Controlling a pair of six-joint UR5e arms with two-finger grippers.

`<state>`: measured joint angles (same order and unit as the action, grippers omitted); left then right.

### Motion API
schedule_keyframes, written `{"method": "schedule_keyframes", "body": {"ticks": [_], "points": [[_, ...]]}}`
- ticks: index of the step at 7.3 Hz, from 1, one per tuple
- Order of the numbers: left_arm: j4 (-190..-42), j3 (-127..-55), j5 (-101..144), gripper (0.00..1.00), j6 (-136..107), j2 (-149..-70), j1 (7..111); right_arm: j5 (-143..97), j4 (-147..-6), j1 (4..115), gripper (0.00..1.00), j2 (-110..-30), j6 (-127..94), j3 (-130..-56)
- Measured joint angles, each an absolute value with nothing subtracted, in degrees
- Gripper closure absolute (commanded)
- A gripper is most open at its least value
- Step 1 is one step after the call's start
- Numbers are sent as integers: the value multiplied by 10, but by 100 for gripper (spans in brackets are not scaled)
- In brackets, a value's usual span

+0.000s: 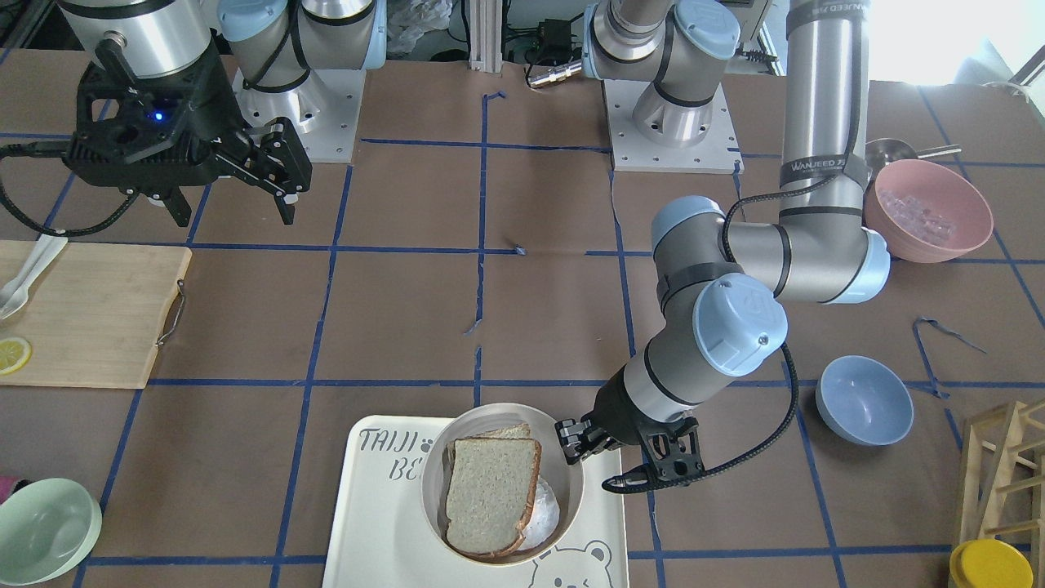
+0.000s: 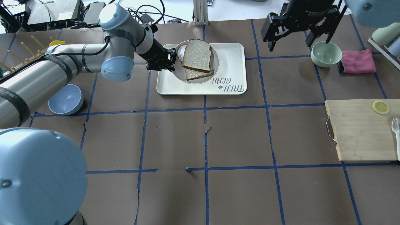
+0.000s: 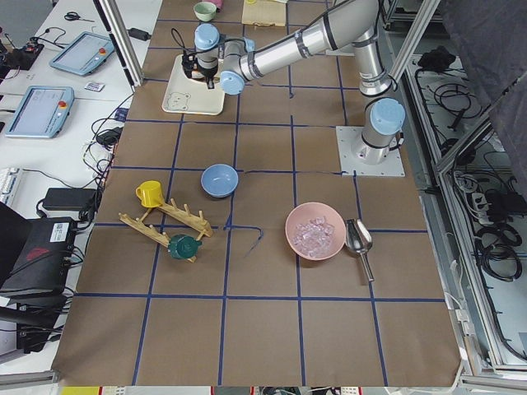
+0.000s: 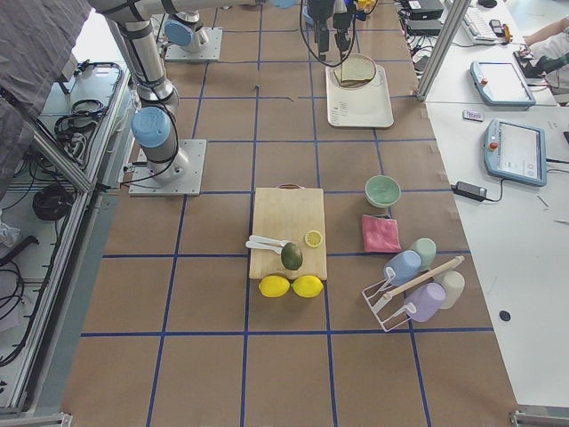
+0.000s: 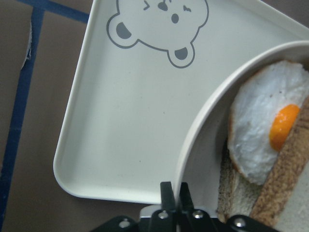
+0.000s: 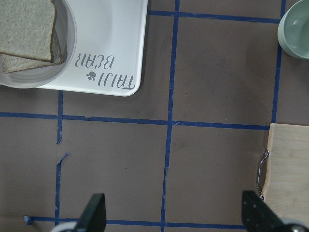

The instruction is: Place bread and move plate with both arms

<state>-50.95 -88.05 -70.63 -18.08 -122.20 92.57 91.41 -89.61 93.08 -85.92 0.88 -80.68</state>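
Brown-papered table (image 2: 237, 137), gridded in blue tape. At its far centre in the overhead view, rectangular cream tray (image 2: 232, 54) printed with a bear and lettering. Just above the tray, toward the bear end, round cream-white deep plate (image 1: 478, 415) with raised rim.

In the plate: bread (image 1: 490, 494), a squarish slice with pale grey-white, finely speckled crumb and dark brown crust along every visible edge, lying uppermost and slightly askew. Beneath it, largely covered, second slice (image 1: 508, 430), tanner in crumb, only one end showing. Partly under the bread, fried egg (image 5: 260, 135), glossy white with orange yolk, against the plate wall on the left gripper's side.

Left gripper (image 5: 175, 192) low at the plate's edge, fingers (image 1: 571, 441) drawn close together with the rim pinched between them. Left arm (image 2: 62, 72) stretched out across the table toward the tray.

Right gripper (image 6: 175, 217) high above bare table, well apart from tray and plate, fingers (image 6: 95, 215) spread wide, nothing between them.

Elsewhere on the table: pale green bowl (image 2: 326, 53) near pink cloth (image 2: 357, 61); wooden cutting board (image 2: 359, 131) with lemon slice (image 2: 380, 107); blue bowl (image 2: 66, 99); pink bowl (image 1: 928, 208) of clear, ice-like pieces.
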Motion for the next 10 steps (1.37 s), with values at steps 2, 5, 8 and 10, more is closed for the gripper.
{"method": "schedule_keyframes", "body": {"ticks": [2,5,8,10], "points": [[-510,-857,-706,100,-192,-1262,926,914,-896,931,0,-859,9,-807],[-513,-855,-698,0,-209,-1284,929,914,-896,931,0,-859,9,-807],[-604,-850,-701,0,-203,-1219,932,914,-894,931,0,-860,9,-807],[-741,-854,-708,0,-201,-1119,938,913,-893,930,0,-860,9,-807]]}}
